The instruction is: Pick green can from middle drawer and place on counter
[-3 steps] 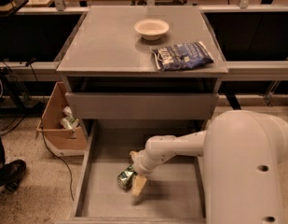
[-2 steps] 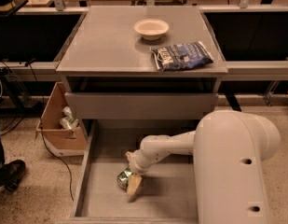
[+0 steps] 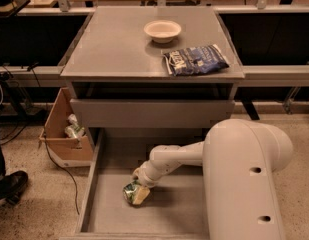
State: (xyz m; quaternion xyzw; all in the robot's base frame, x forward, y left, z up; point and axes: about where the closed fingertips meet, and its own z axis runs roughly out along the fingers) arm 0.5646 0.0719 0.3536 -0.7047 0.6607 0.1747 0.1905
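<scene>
The green can (image 3: 129, 192) lies on the floor of the open middle drawer (image 3: 110, 215), left of centre. My gripper (image 3: 137, 193) reaches down into the drawer from the right, its tip right at the can, with one tan finger (image 3: 140, 196) against the can's right side. The white arm (image 3: 179, 156) runs back to the big white body at lower right. The grey counter (image 3: 119, 49) is the cabinet's top, above the drawer.
A white bowl (image 3: 162, 30) and a dark blue chip bag (image 3: 195, 59) sit on the counter. A closed drawer front (image 3: 151, 112) is above the open drawer. A cardboard box (image 3: 66, 134) with pale cans stands left of the cabinet. Cables and a shoe (image 3: 9, 184) are at left.
My gripper and arm have moved left in the drawer, closing in on the can. The can has stayed in about the same spot.
</scene>
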